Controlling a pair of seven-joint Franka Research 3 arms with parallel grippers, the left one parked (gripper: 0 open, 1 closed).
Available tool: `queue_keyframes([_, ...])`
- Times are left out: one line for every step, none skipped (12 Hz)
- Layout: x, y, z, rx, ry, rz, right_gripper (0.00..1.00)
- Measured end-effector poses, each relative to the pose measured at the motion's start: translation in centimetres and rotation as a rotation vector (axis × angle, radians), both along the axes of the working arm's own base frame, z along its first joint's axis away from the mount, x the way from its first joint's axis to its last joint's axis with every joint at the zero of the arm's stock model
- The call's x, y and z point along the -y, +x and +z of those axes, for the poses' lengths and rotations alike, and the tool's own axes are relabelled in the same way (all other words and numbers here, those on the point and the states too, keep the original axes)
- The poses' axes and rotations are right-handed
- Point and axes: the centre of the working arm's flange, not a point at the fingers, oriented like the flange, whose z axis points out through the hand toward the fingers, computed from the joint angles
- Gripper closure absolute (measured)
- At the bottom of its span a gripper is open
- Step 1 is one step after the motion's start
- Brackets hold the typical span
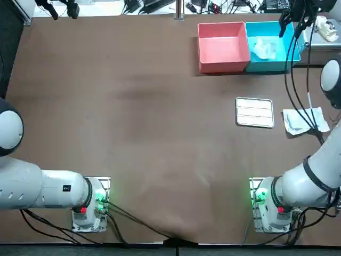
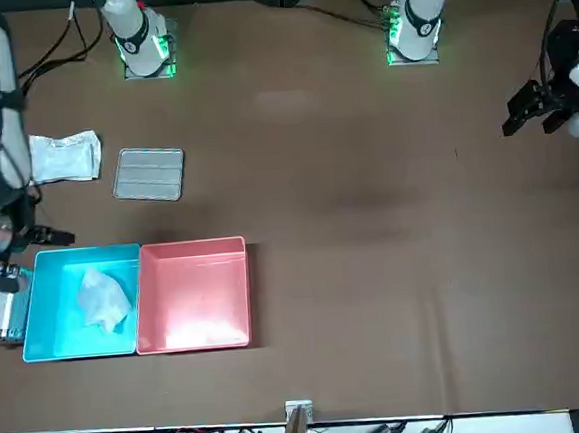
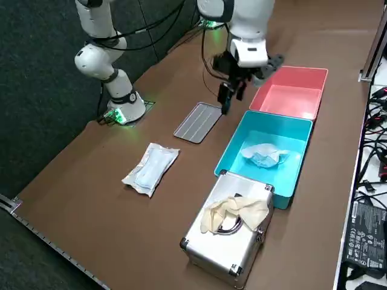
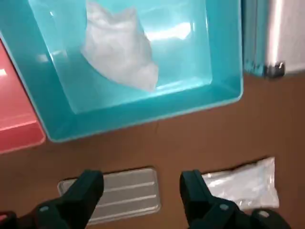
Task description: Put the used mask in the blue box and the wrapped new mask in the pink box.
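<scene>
A crumpled white used mask (image 1: 264, 49) lies inside the blue box (image 1: 270, 67), which stands against the pink box (image 1: 222, 47) at the far right of the table. The pink box holds nothing. The wrapped new mask (image 1: 305, 120) lies flat on the table at the right edge, in its clear wrapper. My right gripper (image 3: 228, 104) hangs above the table just in front of the blue box (image 3: 233, 151), between it and a grey tray. In the wrist view the gripper (image 4: 140, 191) is open and empty, with the wrapped mask (image 4: 243, 183) a short way beside it and the used mask (image 4: 121, 47) beyond.
A ribbed grey tray (image 1: 254, 112) lies left of the wrapped mask. A silver case (image 3: 230, 241) with a pale glove-like bundle (image 3: 233, 211) on its lid stands against the blue box's outer side. Cables run along the table's far edge.
</scene>
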Motion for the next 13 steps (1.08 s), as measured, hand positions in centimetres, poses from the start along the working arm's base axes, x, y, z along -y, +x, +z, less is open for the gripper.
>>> queue_keyframes([-2.0, -1.1, -0.4, -0.021, -0.033, -0.014, 0.01])
queue_keyframes([-4.2, -2.3, -1.1, -0.039, -0.081, -0.033, 0.01])
queue_keyframes([-6.4, -3.3, -1.7, -0.051, -0.132, -0.049, 0.01])
queue_keyframes([-8.4, -4.4, -2.5, -0.061, -0.180, -0.056, 0.01])
queue_keyframes([-10.0, -5.4, -3.2, -0.066, -0.221, -0.056, 0.01])
queue_keyframes([-11.2, -6.4, -4.1, -0.064, -0.259, -0.055, 0.01])
queue_keyframes([-11.8, -7.3, -4.9, -0.054, -0.292, -0.051, 0.01])
queue_keyframes([-12.1, -8.2, -5.8, -0.045, -0.324, -0.043, 0.01])
queue_keyframes([-12.1, -9.2, -6.9, -0.041, -0.359, -0.029, 0.01])
queue_keyframes([-12.1, -10.4, -8.0, -0.043, -0.399, -0.009, 0.01])
queue_keyframes([-12.1, -11.6, -9.2, -0.045, -0.442, 0.010, 0.01])
queue_keyframes([-12.1, -12.8, -10.4, -0.043, -0.487, 0.028, 0.01])
queue_keyframes([-12.1, -14.1, -11.6, -0.039, -0.531, 0.052, 0.01])
